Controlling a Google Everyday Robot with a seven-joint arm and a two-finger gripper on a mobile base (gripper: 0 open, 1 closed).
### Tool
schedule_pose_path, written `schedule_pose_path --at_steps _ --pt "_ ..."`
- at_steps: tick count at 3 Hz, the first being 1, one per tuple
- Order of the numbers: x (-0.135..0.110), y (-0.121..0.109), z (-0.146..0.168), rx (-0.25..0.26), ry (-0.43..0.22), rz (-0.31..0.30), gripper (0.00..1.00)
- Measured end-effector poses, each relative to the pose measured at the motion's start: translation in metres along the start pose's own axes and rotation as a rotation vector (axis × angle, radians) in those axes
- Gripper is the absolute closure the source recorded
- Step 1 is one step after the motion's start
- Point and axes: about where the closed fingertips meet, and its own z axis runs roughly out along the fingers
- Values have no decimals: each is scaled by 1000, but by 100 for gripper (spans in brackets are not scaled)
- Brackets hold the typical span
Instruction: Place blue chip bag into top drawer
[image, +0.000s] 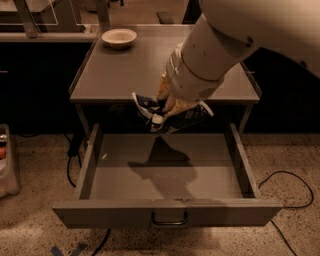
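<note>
My gripper (167, 107) hangs from the big white arm and is shut on the blue chip bag (150, 111), a crinkled dark blue foil bag with white print. It holds the bag in the air at the tabletop's front edge, above the back part of the top drawer (165, 172). The drawer is pulled fully open, grey and empty inside, with the bag's shadow on its floor. Its curved handle (170, 219) sits at the centre of the front panel. The arm hides part of the bag.
A white bowl (119, 37) stands at the back left of the grey tabletop (115, 70). Cables (287, 200) lie on the speckled floor at both sides. A bin (7, 160) stands at the far left.
</note>
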Motion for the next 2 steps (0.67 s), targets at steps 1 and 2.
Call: schedule_pose_path --at_steps 1,2 --pt "12 8 12 -10 37 -15 100" --pt "27 10 28 -17 75 -39 100"
